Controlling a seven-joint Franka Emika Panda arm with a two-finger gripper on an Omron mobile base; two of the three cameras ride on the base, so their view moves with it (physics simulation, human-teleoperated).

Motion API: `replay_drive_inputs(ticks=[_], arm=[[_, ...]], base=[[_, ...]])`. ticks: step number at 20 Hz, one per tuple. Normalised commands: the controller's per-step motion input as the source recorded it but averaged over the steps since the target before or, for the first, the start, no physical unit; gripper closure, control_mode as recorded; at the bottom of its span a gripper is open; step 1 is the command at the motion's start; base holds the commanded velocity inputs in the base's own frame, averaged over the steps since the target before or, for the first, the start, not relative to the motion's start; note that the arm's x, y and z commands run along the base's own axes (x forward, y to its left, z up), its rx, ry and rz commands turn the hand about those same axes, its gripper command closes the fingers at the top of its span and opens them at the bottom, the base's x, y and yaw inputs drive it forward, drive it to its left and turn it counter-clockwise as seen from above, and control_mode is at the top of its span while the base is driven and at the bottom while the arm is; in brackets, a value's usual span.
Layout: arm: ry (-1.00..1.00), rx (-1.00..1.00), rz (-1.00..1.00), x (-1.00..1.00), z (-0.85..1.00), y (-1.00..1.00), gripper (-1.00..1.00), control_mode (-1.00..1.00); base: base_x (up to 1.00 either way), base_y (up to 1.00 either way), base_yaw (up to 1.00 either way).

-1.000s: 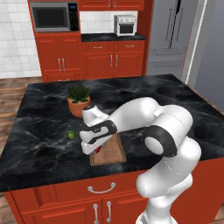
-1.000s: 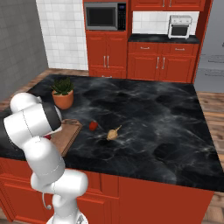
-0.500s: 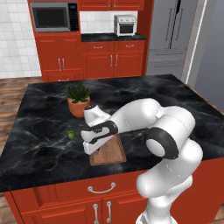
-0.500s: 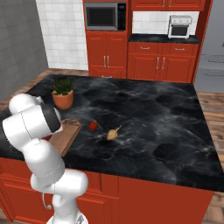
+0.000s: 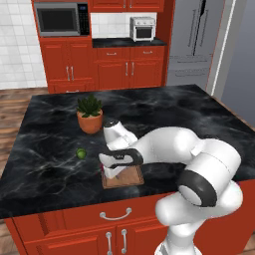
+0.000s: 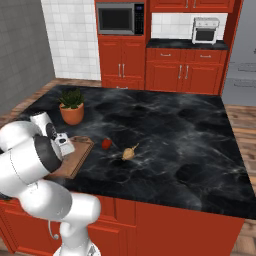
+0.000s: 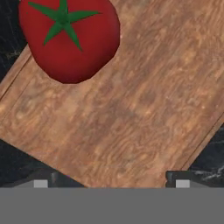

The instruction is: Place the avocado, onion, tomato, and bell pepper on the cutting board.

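**Black marble island, one red fruit on the board**

Dark veined stone tops the red-cabinet island (image 6: pixel 165 135), and near its front edge lies the cutting board (image 5: pixel 130 178) with the gripper (image 5: pixel 110 172) low over it. In the hand view the two dark fingertips (image 7: pixel 40 183) stand spread wide at the bottom, nothing between them, while a red fruit with a green star calyx (image 7: pixel 69 38), most likely the tomato, rests on the wood close to one long edge. The spread jaws just above it suggest a drop onto the board: the fruit sits free, not pinched.

Three items seem still off the board. The avocado (image 5: pixel 80 153) lies on the stone to the robot's left of the board, apart from it. A second red item (image 6: pixel 106 144), probably the bell pepper, sits just past the board's far side, and the onion (image 6: pixel 129 153) lies beside that, farther right. A potted plant (image 5: pixel 90 114) stands behind the board, near enough that a reach toward the avocado could brush it. The arm's own elbow hides much of the board from the right base view
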Motion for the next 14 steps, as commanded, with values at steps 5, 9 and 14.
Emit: replay_drive_inputs(ticks=[5,9,14], arm=[[-0.14,0.02,0.0,-0.48,0.7,-0.34,-1.0,-1.0],[-0.17,0.04,0.0,-0.39,0.95,-0.51,-1.0,-1.0],[-0.2,0.01,0.0,-0.36,0.89,-0.69,-1.0,-1.0]], base=[[0.0,0.0,0.0],[0.0,0.0,0.0],[0.0,0.0,0.0]])
